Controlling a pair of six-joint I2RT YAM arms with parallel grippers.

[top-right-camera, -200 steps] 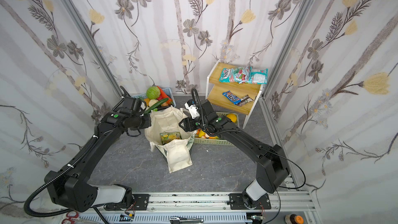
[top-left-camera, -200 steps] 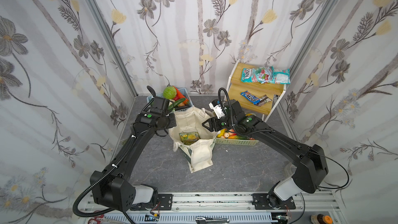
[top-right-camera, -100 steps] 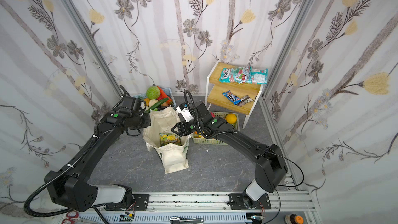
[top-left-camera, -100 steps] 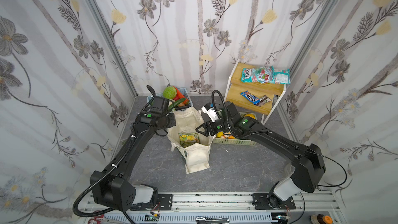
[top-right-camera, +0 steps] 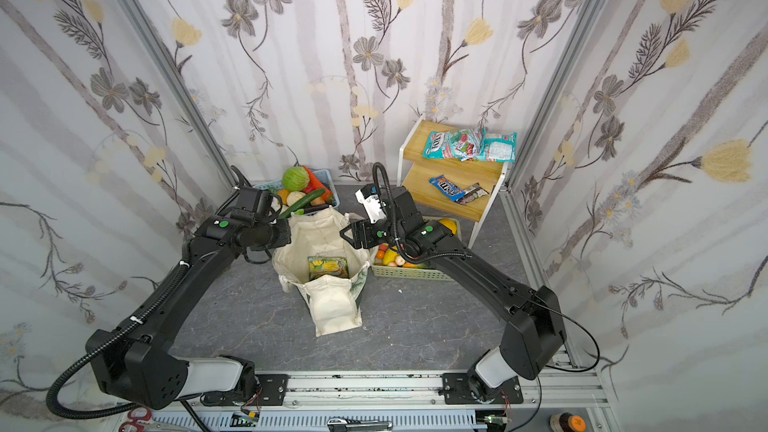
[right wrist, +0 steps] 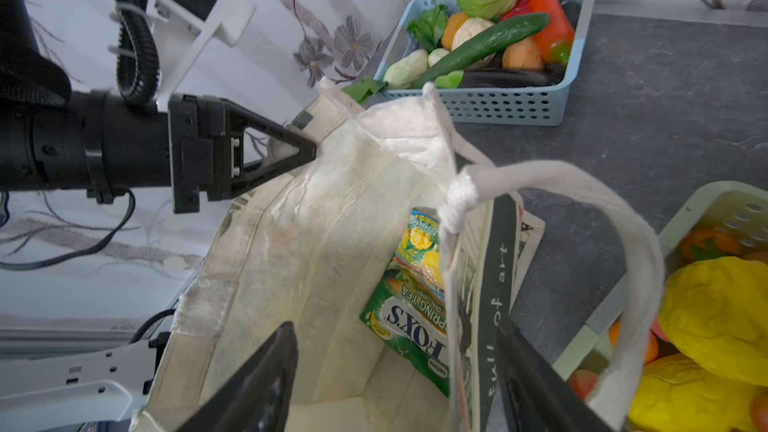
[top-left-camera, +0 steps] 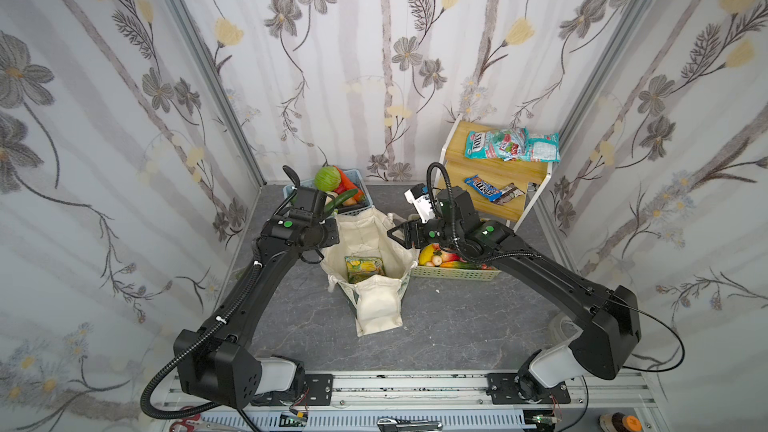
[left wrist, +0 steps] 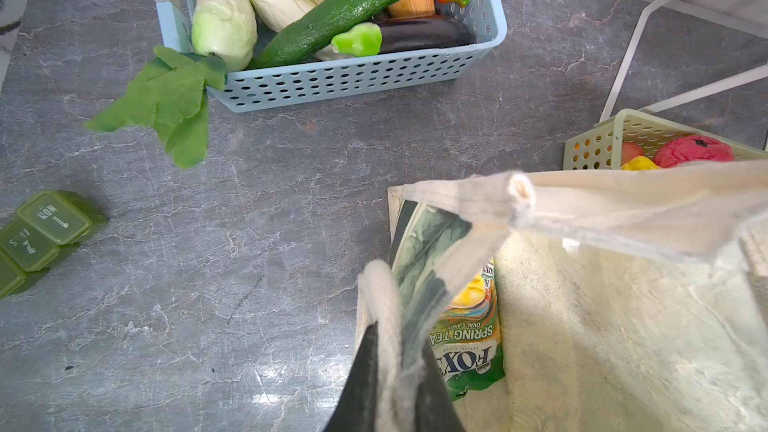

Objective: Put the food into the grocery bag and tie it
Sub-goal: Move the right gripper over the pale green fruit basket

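The grocery bag (top-left-camera: 358, 231) stands open around the middle of the grey worktop (top-left-camera: 457, 326). A blue basket (left wrist: 353, 76) sits in the rear left corner, and a pale green basket (top-left-camera: 454, 274) sits just beside the bag's right side. The bag is cream canvas, rumpled and pale inside, with dark green leaf print on its side walls. A plain cream pocket (top-left-camera: 378, 309) sags toward the front edge. One wall carries a dark strip lettered "full of art". A crinkly green-and-yellow snack packet (right wrist: 415, 297), printed with lemons, lies flat on the bag's floor.

The left gripper (right wrist: 305, 151) has its fingers (left wrist: 365, 380) pinched tight on the bag's left rim, where the cream handle meets it, and holds that rim up. The right gripper (right wrist: 395, 324) is at the right rim with its fingers (right wrist: 257, 380) spread wide. One finger is inside the bag and one outside, with the leaf-print wall between them, not clamped. A cream loop handle (right wrist: 582, 184) arches past the outer finger toward the pale green basket, which holds a yellow fruit (right wrist: 715, 301). A pale white-green vegetable (left wrist: 224, 14) lies in the blue basket.
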